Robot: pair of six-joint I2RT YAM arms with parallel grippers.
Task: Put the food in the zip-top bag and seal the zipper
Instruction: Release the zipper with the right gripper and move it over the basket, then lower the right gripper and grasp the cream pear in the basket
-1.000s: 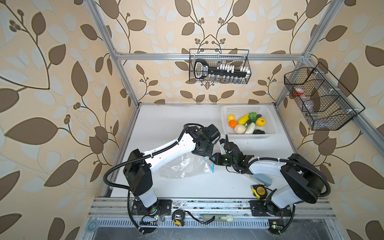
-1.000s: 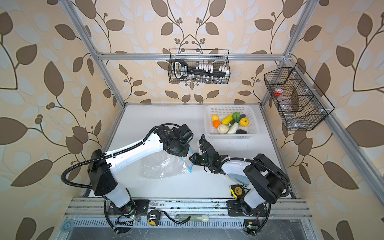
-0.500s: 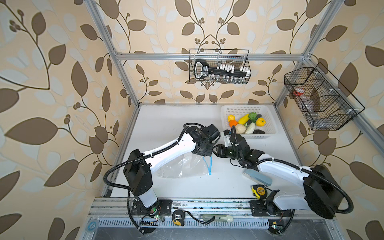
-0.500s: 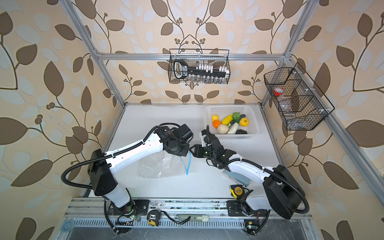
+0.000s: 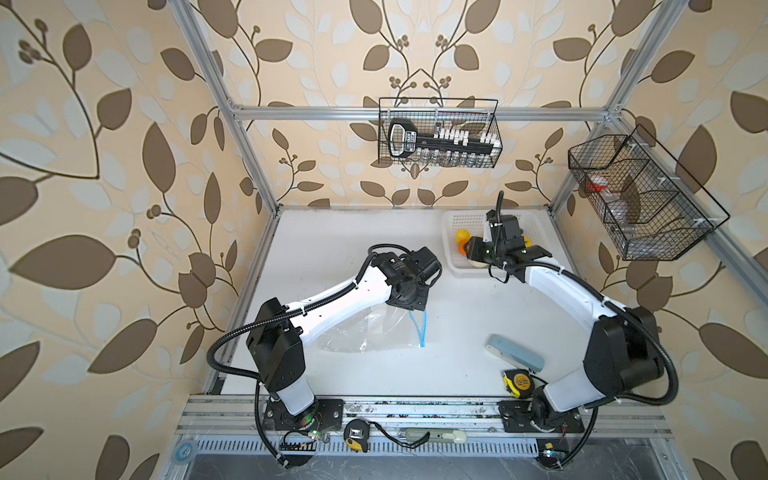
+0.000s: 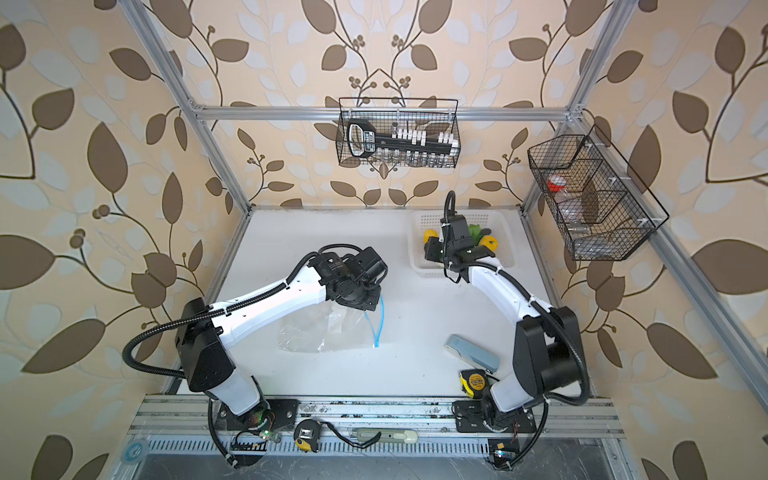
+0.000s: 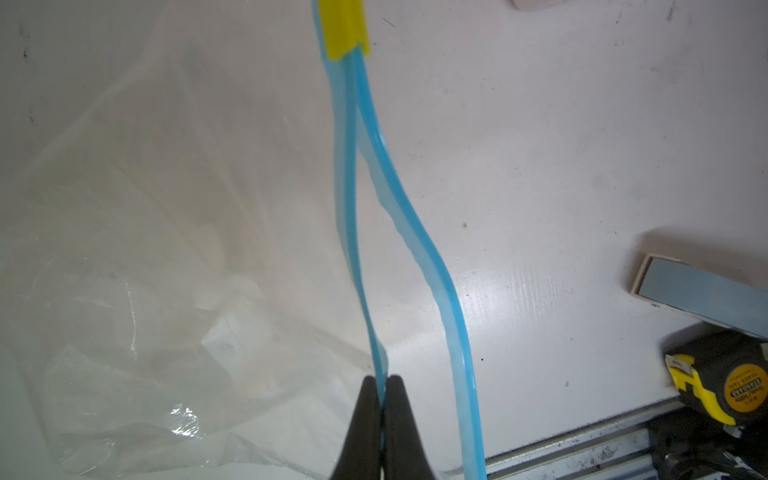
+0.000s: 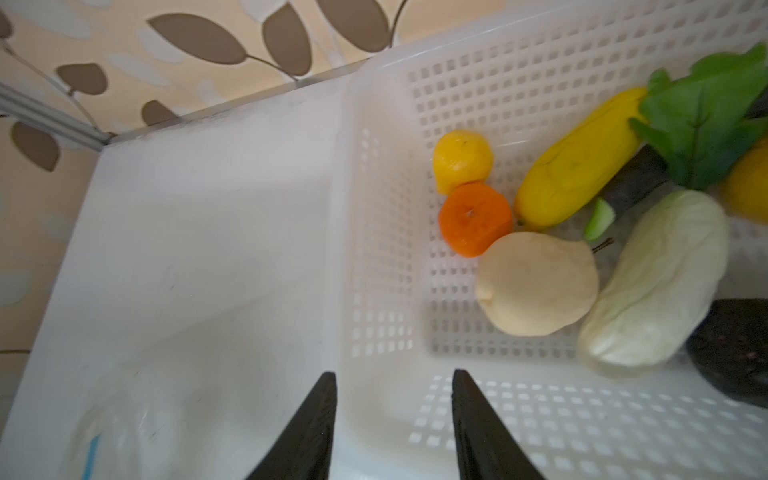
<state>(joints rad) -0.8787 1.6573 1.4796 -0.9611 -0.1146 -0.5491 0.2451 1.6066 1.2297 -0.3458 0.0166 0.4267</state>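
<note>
Clearly the fetching step is in hand, with no food bagged yet. Farthest from the white basket (image 5: 453, 266), toward the left arm's side, the zip-top bag (image 5: 365, 332) lies crumpled and empty on the table, its mouth turned toward the basket. The left gripper (image 7: 382, 386) is pinched tight on one lip of the zipper (image 7: 349, 187), lifting it. The other lip bows away, so the mouth gapes in a narrow slit. The yellow slider (image 7: 343, 29) sits at the far end of the strip from the fingers, where the two lips meet.

Nearer the basket, the right gripper (image 8: 393, 374) hovers above its rim with its jaws parted and nothing between them. All the food is inside the basket. The orange piece (image 8: 473, 218) and the small yellow one (image 8: 461, 160) touch, closest to the wall under the gripper. The beige pear (image 8: 536, 282) lies against the orange piece. Past these come the long yellow piece (image 8: 577, 166), the pale green-white one (image 8: 656, 282), the leafy green (image 8: 702, 124) and a dark piece (image 8: 735, 349).

I judge that the next move calls for shifting the right gripper farther into the basket and lowering it over one piece. The orange one or the pear looks easiest, though their neighbours crowd the fingers. Then it must carry the piece to the held-open mouth, which is narrow, so the entry needs care.
</note>
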